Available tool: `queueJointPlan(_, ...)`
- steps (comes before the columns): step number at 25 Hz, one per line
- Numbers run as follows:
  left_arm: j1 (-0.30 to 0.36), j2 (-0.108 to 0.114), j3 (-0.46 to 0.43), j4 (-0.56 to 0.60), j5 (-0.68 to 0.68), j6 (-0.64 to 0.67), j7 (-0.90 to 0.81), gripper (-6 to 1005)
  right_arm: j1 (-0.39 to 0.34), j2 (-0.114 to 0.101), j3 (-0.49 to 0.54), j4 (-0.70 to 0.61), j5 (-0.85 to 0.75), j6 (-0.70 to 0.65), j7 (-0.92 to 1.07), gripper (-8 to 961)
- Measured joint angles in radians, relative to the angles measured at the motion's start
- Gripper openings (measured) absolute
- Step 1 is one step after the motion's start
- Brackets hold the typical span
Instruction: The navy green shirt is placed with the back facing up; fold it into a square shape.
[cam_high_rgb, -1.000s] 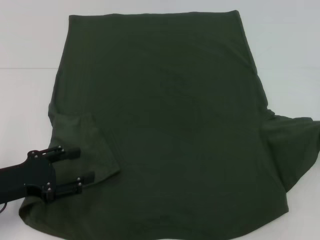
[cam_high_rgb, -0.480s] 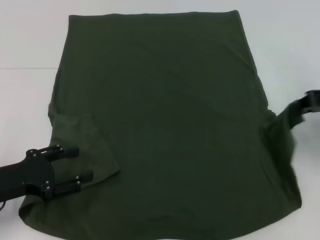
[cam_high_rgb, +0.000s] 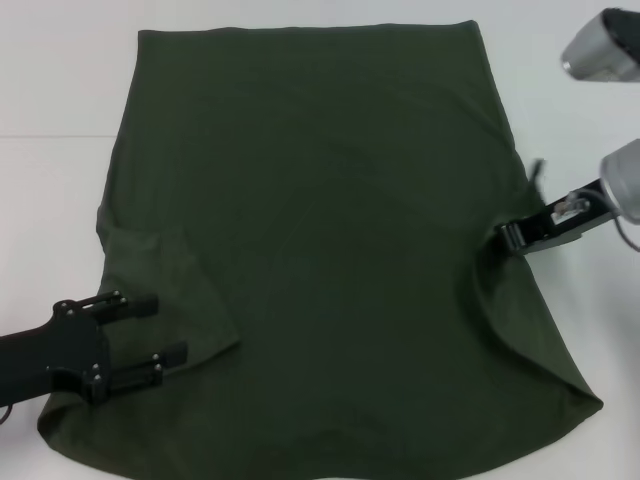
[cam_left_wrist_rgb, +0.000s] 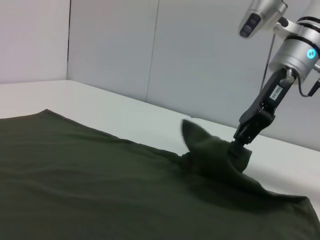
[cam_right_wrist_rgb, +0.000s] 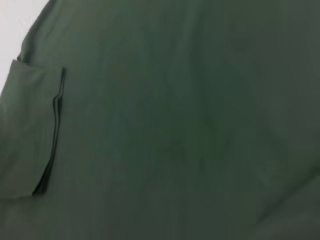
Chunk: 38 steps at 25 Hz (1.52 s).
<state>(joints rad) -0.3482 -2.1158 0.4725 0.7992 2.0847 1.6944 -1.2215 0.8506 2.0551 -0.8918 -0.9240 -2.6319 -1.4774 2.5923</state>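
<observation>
Fingers of right gripper pinch the right sleeve of the navy green shirt, lying back-up on the white table; left gripper spread apart above the folded-in left sleeve.

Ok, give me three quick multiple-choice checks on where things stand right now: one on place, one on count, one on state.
1. Where is the right tool?
A. at the shirt's right edge
B. over the far hem
C. off the table

2. How many sleeves lie folded in onto the shirt's back?
A. none
B. one
C. two

3. What state is the left tool in?
A. shut on cloth
B. open
C. out of sight

Answers:
1 A, the head view shows it at the navy green shirt's right edge, pinching cloth.
2 B, only the left sleeve lies flat on the back; the right one is bunched in the right tool.
3 B, its fingers are spread.
</observation>
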Motion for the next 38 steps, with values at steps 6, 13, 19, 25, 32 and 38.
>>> queueJointPlan(6, 0.0, -0.004, 0.0, 0.0, 0.0, -0.003, 0.002, 741, 0.012, 0.014, -0.044, 0.013, 0.001, 0.03, -0.002, 97)
queueJointPlan(13, 0.0, -0.004, 0.0, -0.001, 0.001, -0.004, 0.0, 742, -0.015, 0.02, -0.038, 0.015, 0.088, 0.039, -0.032, 276)
queueJointPlan(19, -0.009, 0.005, -0.042, -0.046, 0.0, 0.007, -0.016, 743, -0.127, -0.003, 0.053, 0.023, 0.343, -0.017, -0.172, 401)
queueJointPlan(25, -0.015, 0.012, -0.067, -0.052, 0.0, 0.008, -0.118, 744, -0.291, -0.032, 0.211, 0.165, 0.632, -0.177, -0.572, 645)
queueJointPlan(32, -0.019, 0.053, -0.074, -0.045, 0.001, 0.015, -0.456, 744, -0.459, -0.013, 0.24, 0.271, 0.697, -0.283, -1.172, 840)
queueJointPlan(38, -0.027, 0.144, -0.025, -0.047, 0.025, 0.064, -0.873, 741, -0.546, 0.033, 0.235, 0.292, 0.681, -0.274, -1.547, 833)
